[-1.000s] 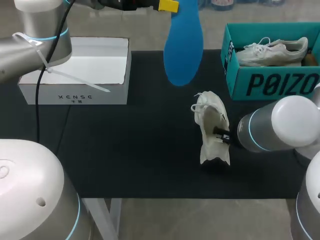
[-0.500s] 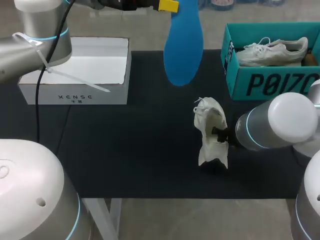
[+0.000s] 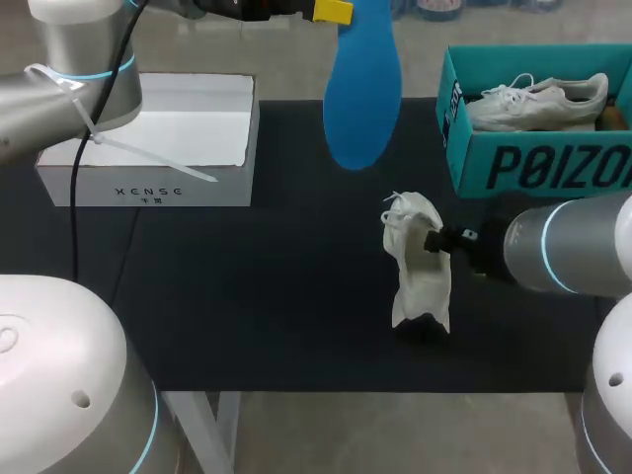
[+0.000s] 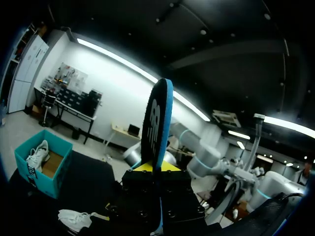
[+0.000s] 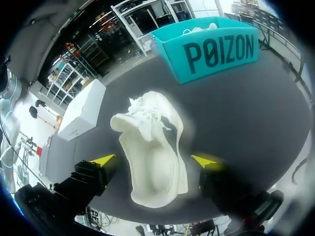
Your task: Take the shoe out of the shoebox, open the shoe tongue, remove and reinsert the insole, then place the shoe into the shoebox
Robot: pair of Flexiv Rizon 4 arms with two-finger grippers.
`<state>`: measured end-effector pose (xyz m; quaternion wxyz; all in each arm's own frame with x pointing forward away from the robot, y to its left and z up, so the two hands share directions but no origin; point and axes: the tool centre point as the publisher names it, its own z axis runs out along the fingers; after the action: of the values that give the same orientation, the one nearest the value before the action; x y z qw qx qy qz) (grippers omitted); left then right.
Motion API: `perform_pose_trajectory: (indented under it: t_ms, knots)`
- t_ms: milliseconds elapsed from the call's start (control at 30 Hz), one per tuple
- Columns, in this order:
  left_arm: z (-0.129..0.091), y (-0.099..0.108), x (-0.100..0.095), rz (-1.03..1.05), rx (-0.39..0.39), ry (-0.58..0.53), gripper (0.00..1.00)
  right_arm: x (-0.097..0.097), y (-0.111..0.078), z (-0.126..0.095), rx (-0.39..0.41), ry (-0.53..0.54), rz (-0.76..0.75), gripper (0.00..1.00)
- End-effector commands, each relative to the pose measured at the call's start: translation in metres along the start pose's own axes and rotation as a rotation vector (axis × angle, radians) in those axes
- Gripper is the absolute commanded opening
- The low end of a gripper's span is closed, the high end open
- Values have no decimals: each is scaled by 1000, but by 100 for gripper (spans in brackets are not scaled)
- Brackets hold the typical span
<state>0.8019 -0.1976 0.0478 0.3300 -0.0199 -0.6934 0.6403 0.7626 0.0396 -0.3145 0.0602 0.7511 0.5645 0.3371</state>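
A white shoe point(image 3: 417, 262) stands upright on the black mat point(image 3: 276, 296). In the right wrist view the shoe point(image 5: 152, 147) lies between the wide-spread yellow tips of my right gripper point(image 5: 155, 160), and neither tip touches it. From above, the right gripper point(image 3: 439, 240) is at the shoe's right side. High over the table's far edge, my left gripper point(image 3: 331, 10) is shut on the blue insole point(image 3: 361, 84), which hangs toe down. In the left wrist view the insole point(image 4: 156, 128) rises edge-on from the left gripper point(image 4: 157, 167).
A teal shoebox point(image 3: 533, 163) at the back right holds a second white shoe point(image 3: 538, 99); this shoebox point(image 5: 216, 49) is beyond the shoe on the mat. An open white box point(image 3: 158, 188) stands at the back left.
My right gripper has opened and let go of the shoe, and it has risen a little. The shoe shifted slightly. The left arm and insole stayed still.
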Motion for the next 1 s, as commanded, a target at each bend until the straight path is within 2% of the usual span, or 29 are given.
perform_pose_trajectory:
  t_ms: [33, 233, 267, 300, 333, 367, 533, 600, 633, 667, 767, 1000]
  knots:
    - [0, 0, 1, -1, 0, -3, 0, -13, 4, -12, 55, 54, -1, 100]
    - [0, 0, 1, -1, 0, -3, 0, -13, 4, -12, 55, 54, -1, 100]
    - [0, 0, 1, -1, 0, -3, 0, -12, 12, -15, 135, 104, 98, 100]
    - [0, 0, 1, -1, 0, -3, 0, -8, 16, -23, 253, 207, 179, 100]
    - [0, 0, 1, -1, 0, -3, 0, -6, 22, -26, 382, 222, 301, 100]
    - [0, 0, 1, -1, 0, -3, 0, -3, 21, -28, 442, 196, 376, 100]
    - [0, 0, 1, -1, 0, -3, 0, 4, 29, -40, 848, 306, 701, 100]
    - [0, 0, 1, -1, 0, -3, 0, 3, 31, -39, 1000, 348, 789, 100]
    - [0, 0, 1, -1, 0, -3, 0, 3, 32, -38, 1100, 364, 834, 100]
    - [0, 0, 1, -1, 0, -3, 0, 2, 30, -36, 1216, 405, 875, 100]
    - [0, 0, 1, -1, 0, -3, 0, 1, 31, -30, 1470, 544, 958, 100]
    - [0, 0, 1, -1, 0, -3, 0, -2, 45, -22, 1550, 705, 987, 100]
